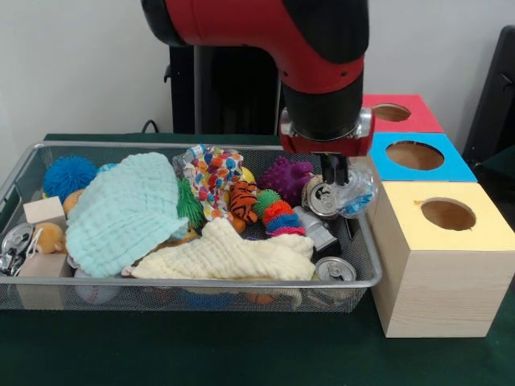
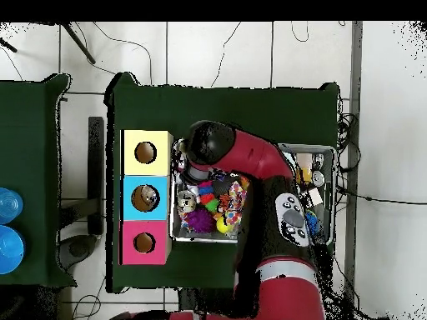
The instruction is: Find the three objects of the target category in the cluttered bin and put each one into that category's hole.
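The gripper [image 1: 341, 170] hangs over the end of the bin [image 1: 48, 150] nearest the three wooden boxes, its fingers clamped on a clear plastic bottle [image 1: 355, 195] with a blue-and-white label, held just above the bin's rim. The bottle sits directly beside the blue-top box, whose hole [image 1: 414, 154] lies just past it, between the red-top box [image 1: 412, 104] and the yellow-top box [image 1: 483, 229]. A silver can [image 1: 321, 198] lies in the bin below the bottle.
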`<control>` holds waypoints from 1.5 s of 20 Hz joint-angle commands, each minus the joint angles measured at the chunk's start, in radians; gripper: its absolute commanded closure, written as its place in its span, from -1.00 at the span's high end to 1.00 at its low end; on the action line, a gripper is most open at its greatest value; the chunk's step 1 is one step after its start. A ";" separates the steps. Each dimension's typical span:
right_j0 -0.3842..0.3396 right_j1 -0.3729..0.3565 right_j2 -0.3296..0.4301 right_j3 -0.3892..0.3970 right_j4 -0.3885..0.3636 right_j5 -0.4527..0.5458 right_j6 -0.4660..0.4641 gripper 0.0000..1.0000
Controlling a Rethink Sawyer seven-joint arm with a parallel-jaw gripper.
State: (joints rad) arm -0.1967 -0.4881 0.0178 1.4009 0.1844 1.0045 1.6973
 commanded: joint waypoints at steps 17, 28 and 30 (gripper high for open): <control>0.014 -0.043 -0.014 0.118 0.102 0.119 0.294 -1.00; 0.077 -0.081 -0.036 0.174 0.133 0.046 0.323 -1.00; 0.082 -0.094 -0.037 0.197 0.144 0.032 0.320 -1.00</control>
State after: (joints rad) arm -0.1285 -0.5714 -0.0254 1.4539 0.2837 1.0080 1.7461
